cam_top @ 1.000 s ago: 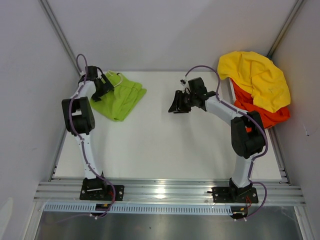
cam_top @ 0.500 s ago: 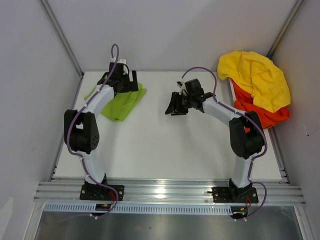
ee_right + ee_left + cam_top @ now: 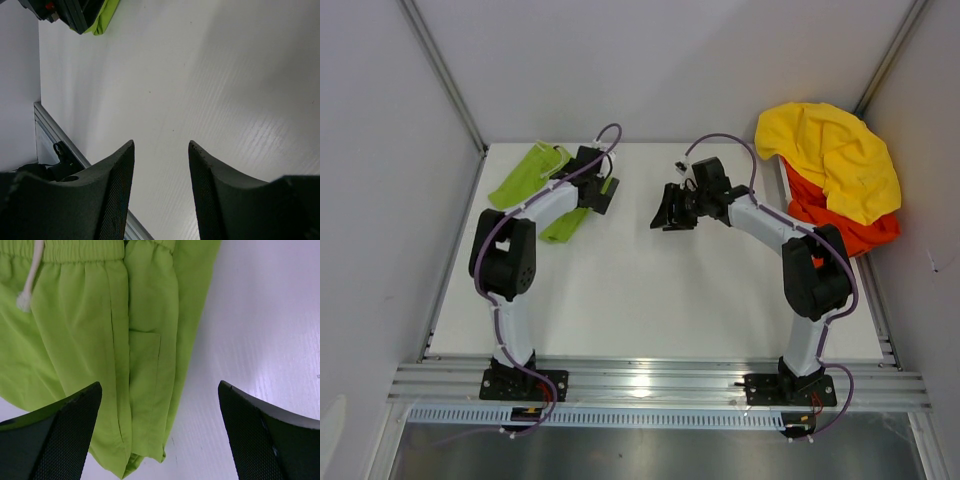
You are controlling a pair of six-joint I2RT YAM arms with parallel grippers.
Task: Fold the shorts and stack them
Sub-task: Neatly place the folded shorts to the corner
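Note:
The lime-green shorts (image 3: pixel 528 172) lie folded at the back left of the table, with the left arm crossing over them. In the left wrist view the lime-green shorts (image 3: pixel 125 340) show a waistband and a white drawstring (image 3: pixel 31 280) at the top. My left gripper (image 3: pixel 601 192) (image 3: pixel 160 385) hangs open above their right edge, holding nothing. The orange-red shorts (image 3: pixel 855 237) sit at the right edge, partly under a yellow cloth (image 3: pixel 830 150). My right gripper (image 3: pixel 670 214) (image 3: pixel 161 143) is open over bare table near the middle, with nothing between its fingers.
The white table (image 3: pixel 650 290) has a metal rail (image 3: pixel 650 380) along its near edge, where both arm bases are bolted. Grey walls close in the left, back and right sides. In the right wrist view the left gripper's body (image 3: pixel 65 12) and a bit of green cloth (image 3: pixel 102 17) show at the top left.
The left arm has swung from the left of the green shorts to their right side. The right gripper shifted slightly left and opened a little wider.

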